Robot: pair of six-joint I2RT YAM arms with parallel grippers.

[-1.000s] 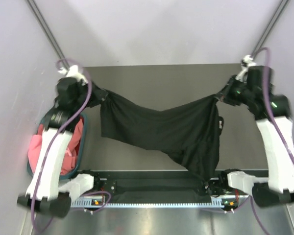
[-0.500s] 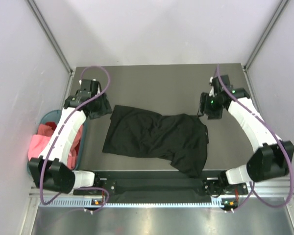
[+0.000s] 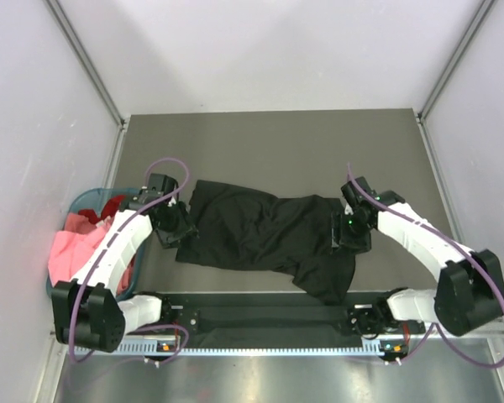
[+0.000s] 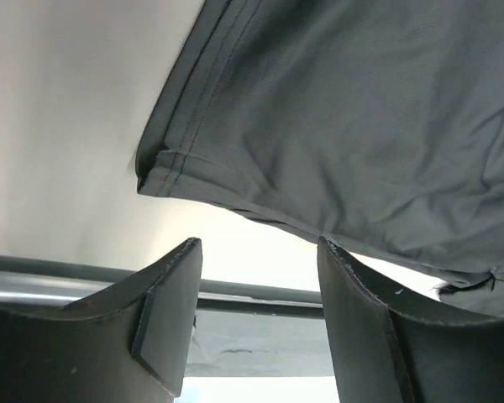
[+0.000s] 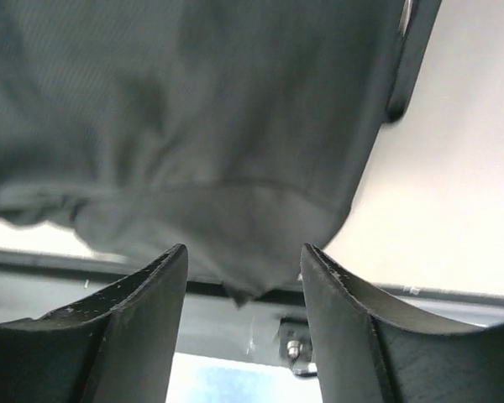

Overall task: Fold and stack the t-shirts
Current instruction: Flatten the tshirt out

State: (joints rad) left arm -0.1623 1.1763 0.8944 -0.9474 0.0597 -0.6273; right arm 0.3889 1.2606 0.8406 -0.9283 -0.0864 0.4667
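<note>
Black shirt [image 3: 265,235]: rumpled but spread on desk [image 3: 277,143], toward near edge, one corner reaching that edge.
Left gripper [image 3: 175,225]: at shirt's left hem, fingers apart, empty.
Right gripper [image 3: 351,231]: at shirt's right side, fingers apart, empty.
Pink shirt [image 3: 67,252], red shirt [image 3: 109,206]: in basket [image 3: 82,201] off desk's left edge.

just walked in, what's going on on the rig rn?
Both arms are at a black t-shirt, which lies spread out but rumpled on the table. The left gripper sits low at its left edge and the right gripper at its right edge. Both have their fingers open with no fabric between them. A pink shirt and red shirt sit in the basket on the left. Nothing is folded or stacked yet.
</note>
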